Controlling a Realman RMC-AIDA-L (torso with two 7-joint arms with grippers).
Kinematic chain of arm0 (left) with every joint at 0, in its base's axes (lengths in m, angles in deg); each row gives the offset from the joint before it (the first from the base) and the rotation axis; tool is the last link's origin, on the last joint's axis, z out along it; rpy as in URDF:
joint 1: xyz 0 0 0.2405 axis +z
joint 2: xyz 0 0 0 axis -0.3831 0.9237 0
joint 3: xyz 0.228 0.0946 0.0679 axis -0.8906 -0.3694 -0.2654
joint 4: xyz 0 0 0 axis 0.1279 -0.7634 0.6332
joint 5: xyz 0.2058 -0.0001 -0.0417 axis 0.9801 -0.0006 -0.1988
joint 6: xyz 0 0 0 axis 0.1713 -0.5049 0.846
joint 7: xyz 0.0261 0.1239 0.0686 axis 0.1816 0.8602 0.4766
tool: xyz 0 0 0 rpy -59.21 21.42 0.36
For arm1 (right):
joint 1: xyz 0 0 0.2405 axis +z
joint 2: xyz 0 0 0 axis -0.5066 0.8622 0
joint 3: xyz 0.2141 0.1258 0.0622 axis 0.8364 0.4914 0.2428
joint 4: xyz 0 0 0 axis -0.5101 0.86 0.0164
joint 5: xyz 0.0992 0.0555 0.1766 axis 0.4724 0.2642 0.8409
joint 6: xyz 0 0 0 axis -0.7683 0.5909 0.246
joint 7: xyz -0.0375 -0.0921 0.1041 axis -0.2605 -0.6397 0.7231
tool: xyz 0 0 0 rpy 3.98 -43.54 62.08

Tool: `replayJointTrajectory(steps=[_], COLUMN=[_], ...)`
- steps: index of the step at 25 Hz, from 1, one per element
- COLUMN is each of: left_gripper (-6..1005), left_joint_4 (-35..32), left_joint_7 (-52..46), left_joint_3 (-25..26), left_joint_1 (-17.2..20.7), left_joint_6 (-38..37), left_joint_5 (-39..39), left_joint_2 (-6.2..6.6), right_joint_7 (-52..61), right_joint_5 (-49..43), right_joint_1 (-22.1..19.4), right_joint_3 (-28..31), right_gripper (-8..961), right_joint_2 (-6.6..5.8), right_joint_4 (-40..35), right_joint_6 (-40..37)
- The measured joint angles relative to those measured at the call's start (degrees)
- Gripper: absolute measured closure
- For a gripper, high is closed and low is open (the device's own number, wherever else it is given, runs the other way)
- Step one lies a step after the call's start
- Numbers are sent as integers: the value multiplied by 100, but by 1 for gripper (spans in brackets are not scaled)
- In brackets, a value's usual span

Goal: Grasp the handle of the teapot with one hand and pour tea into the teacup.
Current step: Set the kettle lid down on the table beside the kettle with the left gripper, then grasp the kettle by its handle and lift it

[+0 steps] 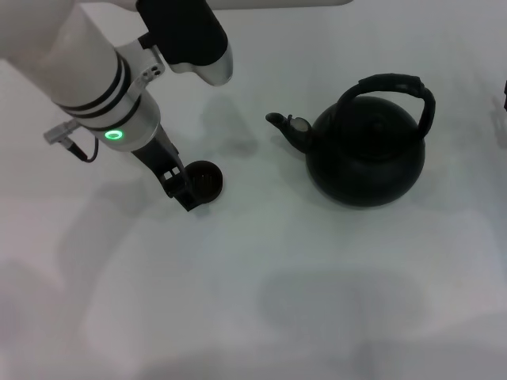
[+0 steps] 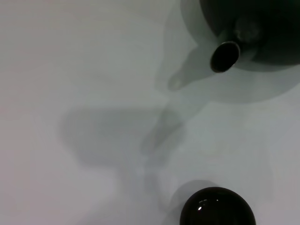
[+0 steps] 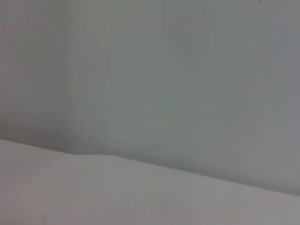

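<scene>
White tabletop (image 1: 261, 317) spreads under everything, bare and wide toward the near edge of the head view and between the two dark objects. At right of centre stands the teapot (image 1: 366, 154), round and dark green-black, upright, its short spout (image 1: 283, 125) pointing toward the robot's left; the handle (image 1: 396, 89) arches over its top as a thick black hoop with nothing touching it. Well apart from the pot, across an open strip of table, sits the teacup (image 1: 205, 180), tiny and dark, upright with its mouth open. The left gripper (image 1: 181, 188) has its black fingers low at the cup, one beside the cup's left rim and touching or nearly touching it; whether they are apart or clamped on the cup cannot be told. The left arm's white forearm enters from the upper left corner, a green light glowing on its wrist. From the left wrist view, the cup's rounded side (image 2: 218, 207) shows close at one edge and the spout's open mouth (image 2: 225, 56) farther off, with clear table between. The right gripper is out of sight; its wrist view shows only pale surface.
</scene>
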State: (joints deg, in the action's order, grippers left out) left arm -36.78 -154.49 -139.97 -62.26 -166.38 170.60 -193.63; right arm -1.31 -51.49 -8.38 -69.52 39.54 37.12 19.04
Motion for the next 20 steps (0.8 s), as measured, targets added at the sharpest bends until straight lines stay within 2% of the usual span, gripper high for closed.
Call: replayJointTrajectory(steps=[7,12,16,20], left_gripper=[152,152,152,152], left_joint_4=[-1088,-1901,-2041,-1785], left_joint_7=[-77,-37,291,871], left_joint_3=[-36,186,625,1280], left_joint_1=[582,1221,1827,2538], left_joint_6=[-168,80,971,2595], left_joint_5=[209,410,375,-125], left_joint_2=[9,12,14,19], right_joint_7=[0,-98,-168,-207], right_joint_5=[9,19,18,18], right_joint_1=[0,0,1,2], right_joint_3=[25,230,304,307], right_gripper=[537,537,537,537], right_joint_2=[-10,-18,-18,-21], right_joint_4=[-1,-17,-5,-19], right_joint_6=[0,-1,-1,78])
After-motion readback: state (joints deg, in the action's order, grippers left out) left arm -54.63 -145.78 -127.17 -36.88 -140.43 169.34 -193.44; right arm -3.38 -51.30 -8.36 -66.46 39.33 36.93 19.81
